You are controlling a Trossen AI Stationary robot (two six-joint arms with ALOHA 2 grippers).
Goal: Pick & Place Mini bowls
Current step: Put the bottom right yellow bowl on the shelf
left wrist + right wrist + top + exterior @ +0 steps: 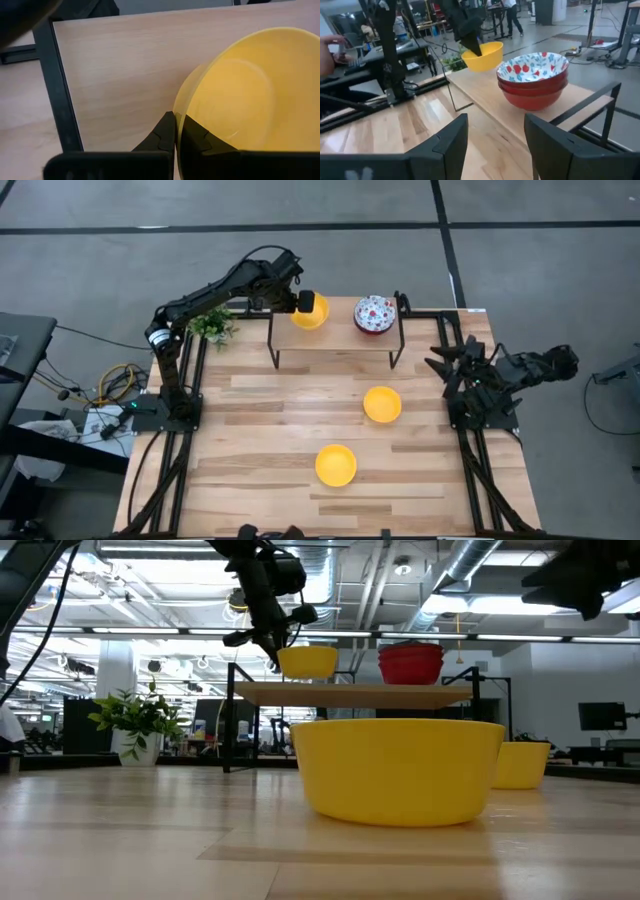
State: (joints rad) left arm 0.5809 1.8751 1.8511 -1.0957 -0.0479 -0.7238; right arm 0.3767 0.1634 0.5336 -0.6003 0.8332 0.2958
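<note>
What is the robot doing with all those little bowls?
The left gripper is pinching the rim of a yellow bowl over the raised wooden shelf. A stack of red flowery bowls already sits on that shelf. Two more yellow bowls wait on the table. The right gripper is open and rests off to the side.

Overhead cam looks straight down on the whole tabletop (260, 430) w/ both arms. Low cam sits at surface level, facing across to the room, v. close to a yellow bowl (400, 768). Left wrist cam peers closely at the raised shelf (115, 70); right wrist cam views it from farther off. All four share that shelf.
</note>
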